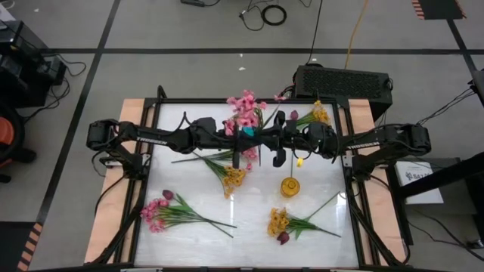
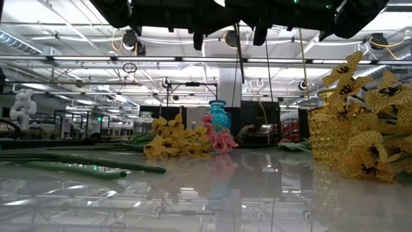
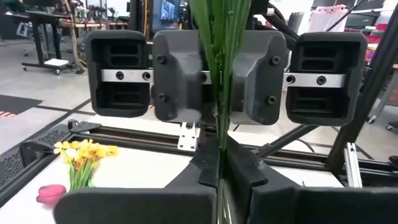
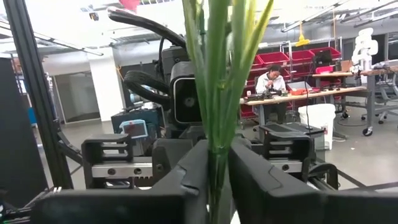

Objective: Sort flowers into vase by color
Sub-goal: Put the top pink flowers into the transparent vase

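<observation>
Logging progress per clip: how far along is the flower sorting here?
Done: nothing visibly; the yellow vase looks empty. In hand: a pink spray, stems clamped by the left gripper, with the right gripper opening around them. Remaining: two more pink sprays and three yellow sprays on the table.

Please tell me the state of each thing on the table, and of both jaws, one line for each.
Left gripper: jaws shut on the pink spray's stems.
Right gripper: jaws opening around the same stems.
Pink spray: held by the left gripper.
Teal vase: upright.
Yellow vase: upright.
Other sprays: five, lying flat on the table.
</observation>
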